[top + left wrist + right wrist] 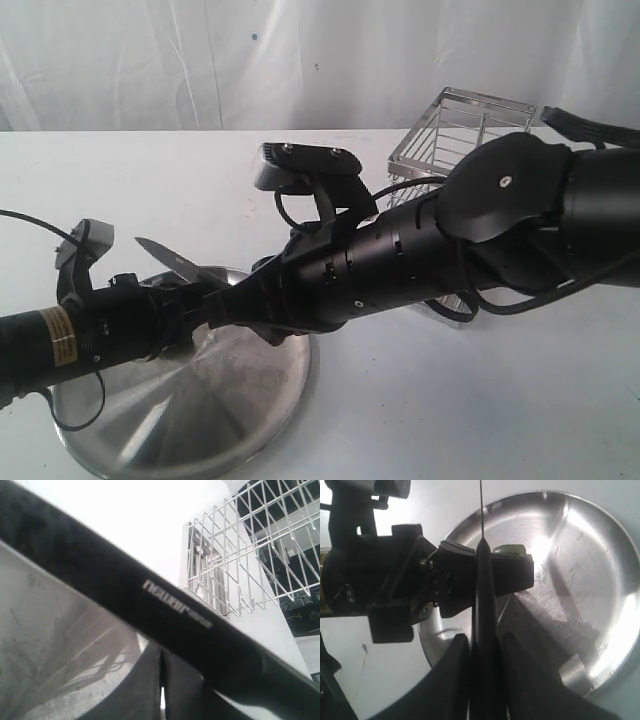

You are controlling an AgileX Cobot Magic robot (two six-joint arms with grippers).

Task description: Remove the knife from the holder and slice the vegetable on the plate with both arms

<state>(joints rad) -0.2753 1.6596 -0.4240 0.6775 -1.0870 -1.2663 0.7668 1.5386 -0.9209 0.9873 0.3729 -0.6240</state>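
Note:
My right gripper [485, 647] is shut on the black handle of the knife [483, 595] and reaches across over the steel plate [580, 560]. The dark blade [165, 258] points up and to the left. In the right wrist view the knife crosses directly above my left gripper [524, 572], which lies level over the plate's rim. A bit of the green vegetable [508, 550] shows at the edge of its fingers. In the left wrist view the left gripper [161, 680] has its jaws together with only a slit of light, and the knife [150, 605] runs diagonally across just in front.
The chrome wire holder [462, 125] stands at the back right, behind the right arm [500, 200]; it also shows close by in the left wrist view as the holder [240, 555]. The plate [210, 420] sits near the table's front left edge. A white curtain hangs behind.

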